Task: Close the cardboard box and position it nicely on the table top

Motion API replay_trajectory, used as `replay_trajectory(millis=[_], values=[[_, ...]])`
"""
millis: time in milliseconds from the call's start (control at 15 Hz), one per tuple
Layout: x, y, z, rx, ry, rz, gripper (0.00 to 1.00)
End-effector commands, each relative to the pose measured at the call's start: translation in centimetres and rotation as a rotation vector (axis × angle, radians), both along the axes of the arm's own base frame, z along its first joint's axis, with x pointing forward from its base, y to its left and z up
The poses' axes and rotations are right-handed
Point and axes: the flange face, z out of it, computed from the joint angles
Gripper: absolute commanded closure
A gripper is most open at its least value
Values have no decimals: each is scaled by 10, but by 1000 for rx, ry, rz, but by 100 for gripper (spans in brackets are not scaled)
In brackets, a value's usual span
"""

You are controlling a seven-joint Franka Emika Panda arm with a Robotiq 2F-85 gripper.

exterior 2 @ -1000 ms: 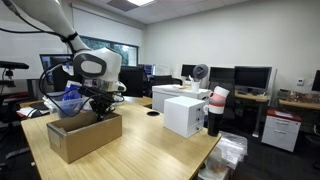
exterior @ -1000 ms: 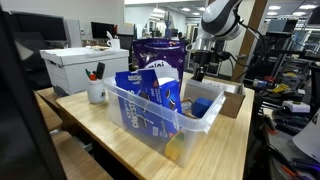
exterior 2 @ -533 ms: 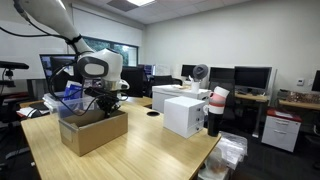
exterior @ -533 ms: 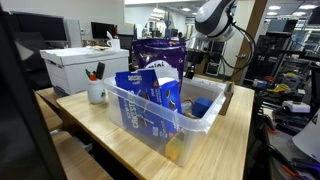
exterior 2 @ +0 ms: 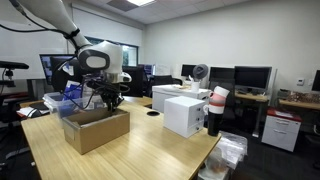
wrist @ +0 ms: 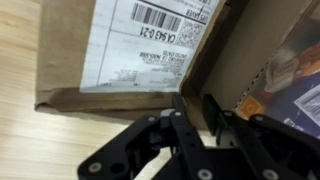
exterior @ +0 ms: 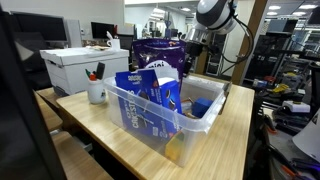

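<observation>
The cardboard box sits open-topped on the pale wooden counter, near one end and just in front of the clear plastic bin of snack packs. In an exterior view the white arm reaches down from the upper left, and the dark jaws hang directly above the box's far rim, close to it.

In the wrist view the jaws come in from the bottom edge, and one black finger stands right at a cardboard edge that runs diagonally up the frame. To the left of that edge lies a brown panel with a white shipping label (barcode and small print, not readable). To the right is bare brown cardboard, with coloured packaging at the far right. The jaws are not closed together, but whether they are pinching that edge cannot be told from these views.

A white lidded file box stands well apart from the cardboard box, farther along the counter. A white mug holding pens sits beside the bin.
</observation>
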Motion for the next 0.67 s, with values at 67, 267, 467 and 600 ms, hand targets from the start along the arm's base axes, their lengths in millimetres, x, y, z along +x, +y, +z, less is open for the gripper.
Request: replay_trajectory(millis=[67, 267, 467, 600], values=[[-12, -10, 48, -52, -14, -77, 36], [-20, -29, 76, -121, -29, -158, 12], [-26, -47, 92, -199, -89, -260, 2], [-30, -57, 95, -282, -108, -310, 0]])
